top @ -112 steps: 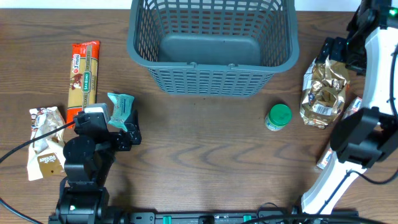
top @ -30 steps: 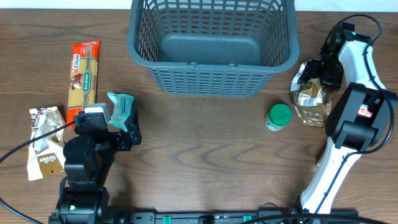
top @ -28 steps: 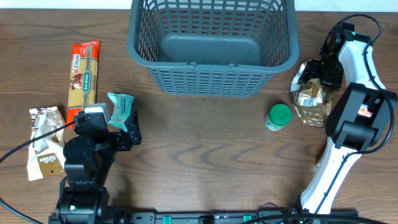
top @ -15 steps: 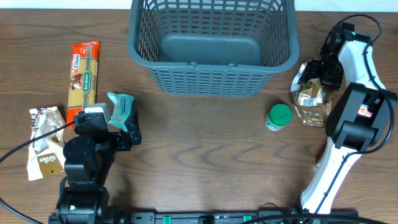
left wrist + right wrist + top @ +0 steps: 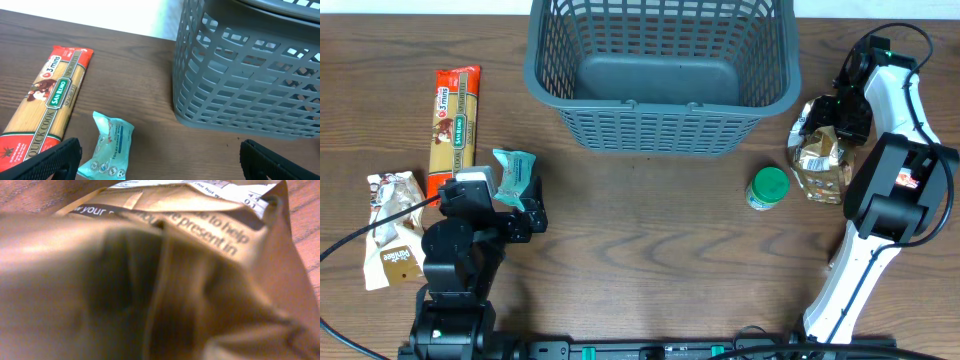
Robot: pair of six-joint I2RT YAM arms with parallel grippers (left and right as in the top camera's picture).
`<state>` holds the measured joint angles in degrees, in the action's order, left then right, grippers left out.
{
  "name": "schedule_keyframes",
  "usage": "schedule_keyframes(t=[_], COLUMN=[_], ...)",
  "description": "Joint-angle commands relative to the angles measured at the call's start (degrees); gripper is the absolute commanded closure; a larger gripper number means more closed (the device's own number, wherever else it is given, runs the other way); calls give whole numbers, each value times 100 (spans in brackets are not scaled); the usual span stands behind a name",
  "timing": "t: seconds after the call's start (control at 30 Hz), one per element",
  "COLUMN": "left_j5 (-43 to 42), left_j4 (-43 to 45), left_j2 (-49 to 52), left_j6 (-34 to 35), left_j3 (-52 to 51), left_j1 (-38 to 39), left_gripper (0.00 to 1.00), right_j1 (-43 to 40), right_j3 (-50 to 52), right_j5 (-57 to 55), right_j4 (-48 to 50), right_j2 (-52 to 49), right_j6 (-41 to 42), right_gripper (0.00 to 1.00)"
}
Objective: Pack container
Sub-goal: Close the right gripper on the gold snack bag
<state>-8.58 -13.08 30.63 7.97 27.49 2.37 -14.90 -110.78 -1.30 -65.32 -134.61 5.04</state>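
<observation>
Container (image 5: 660,130) at far edge, gold bag (image 5: 820,158) beside, right hand (image 5: 834,120) perhaps gripping

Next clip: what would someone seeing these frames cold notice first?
The big grey-blue basket at the table's far edge dominates, and nothing lies inside it. To its right, the right gripper sits at the top of a crinkled gold foil bag, which fills most of the right wrist view. A red spaghetti pack lies on the left side of the table.
</observation>
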Motion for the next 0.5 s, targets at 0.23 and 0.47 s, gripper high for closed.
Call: schedule_keyframes(t=[0.23,0.47], left_j5=[72,72], left_j4=[9,9], left_j2=[-2,-2], left_j6=[68,68], left_j3=[160,160], left_j1=[17,17], left_gripper=[1,2], right_j1=[68,68], right_j3=[481,481], right_j5=[-122,-122], right_j4=[-83,-59], right_j2=[-612,-479], right_j6=[44,44], right_gripper=[99,99])
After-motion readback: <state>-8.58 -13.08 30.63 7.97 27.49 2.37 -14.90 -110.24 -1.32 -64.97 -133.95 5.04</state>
